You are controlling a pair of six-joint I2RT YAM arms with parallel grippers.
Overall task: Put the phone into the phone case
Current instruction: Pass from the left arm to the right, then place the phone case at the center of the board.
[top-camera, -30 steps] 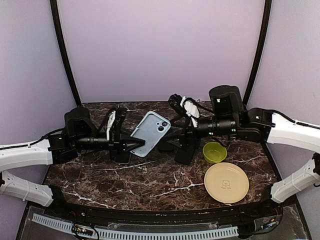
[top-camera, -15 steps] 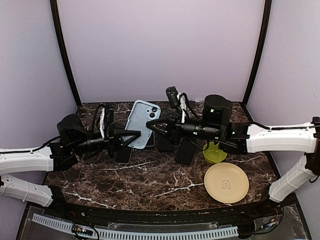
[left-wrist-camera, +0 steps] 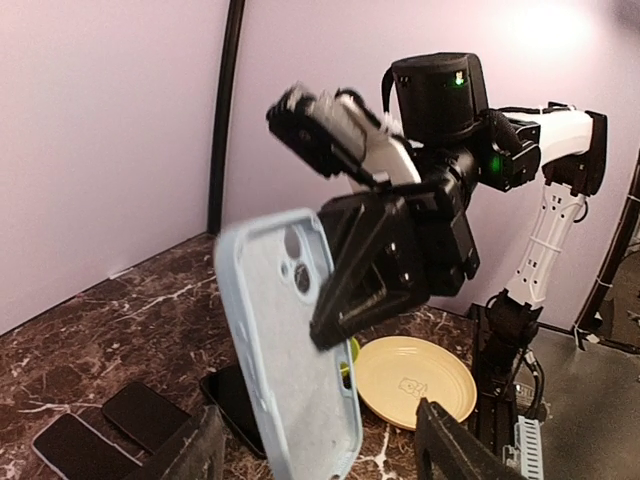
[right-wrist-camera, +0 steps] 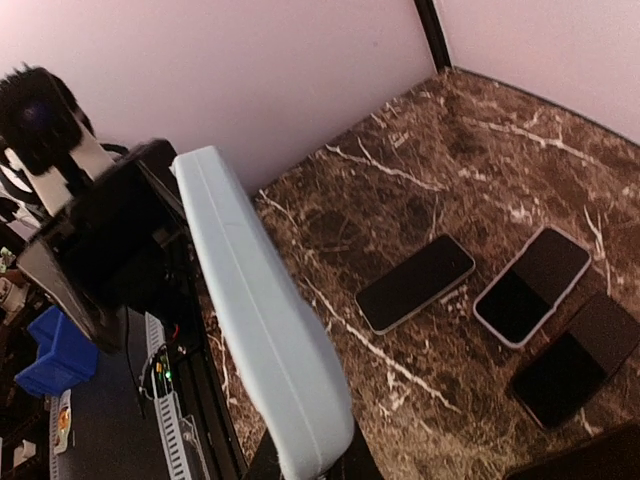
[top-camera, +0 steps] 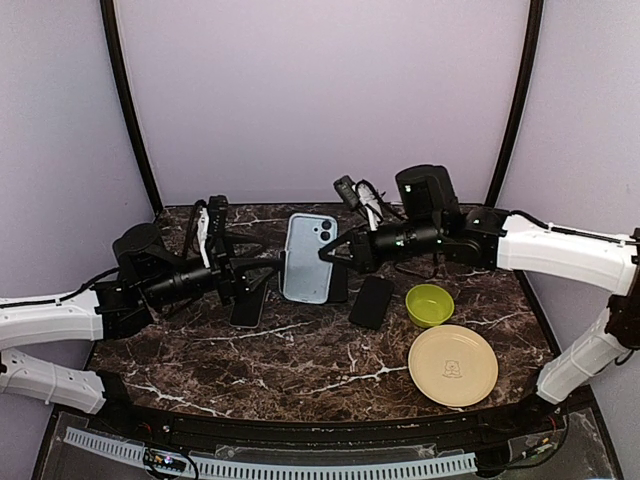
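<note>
Clamps the pale blue plastic phone case [top-camera: 307,257] upright above the dark marble counter [top-camera: 300,360] by right pincer [top-camera: 329,255] alone (left pincer [top-camera: 265,272] apart), so risks pivoting or dropping onto the black phones [top-camera: 371,301] below.

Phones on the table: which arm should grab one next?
Left, probably. The left pincer is open and free near a dark phone; the right pincer is shut on the blue phone case.

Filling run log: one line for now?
case: upright, aloft | right fingers: shut on case | left fingers: open, clear of case | phones: on table
</note>
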